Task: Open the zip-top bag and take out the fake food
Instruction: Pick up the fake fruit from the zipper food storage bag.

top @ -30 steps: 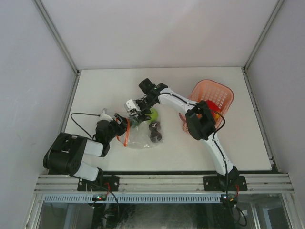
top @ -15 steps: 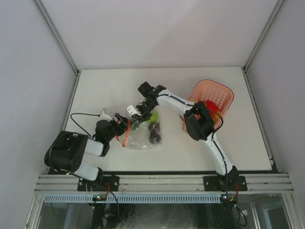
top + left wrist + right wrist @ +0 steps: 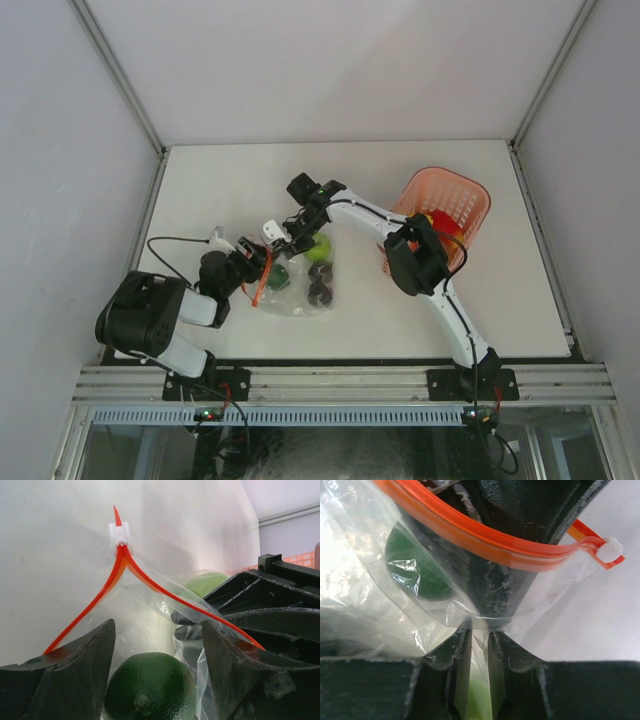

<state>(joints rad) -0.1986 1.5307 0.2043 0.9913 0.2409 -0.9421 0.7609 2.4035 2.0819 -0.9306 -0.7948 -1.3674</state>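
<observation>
- Fingers of the right gripper are seen pressed almost together, with a thin fold of the clear crinkly plastic zip-top bag pinched between them, just below its orange-red zip strip.
- On the left gripper the fingers are spread wide and nothing is clamped. A round dark green plastic fruit is framed between them, under the film.
- The bag is found flat on the white tabletop between the two arms. Its mouth is parted in a V and the small white slider is parked at the far end.
- A light green plastic fruit and blackish pieces are spotted at the bag, while red and yellow pieces are lodged in the pink-orange plastic basket.
- Risk one: only a sliver of film is held, so a pull could let it slip free.
- Risk two: with nothing anchored on the left side, the whole bag could be dragged along rather than opened wider.
- Risk three: both grippers are crowded at the mouth, so a knock between them is possible.
- Risk four: a round fruit tipped out could roll away across the tabletop.
</observation>
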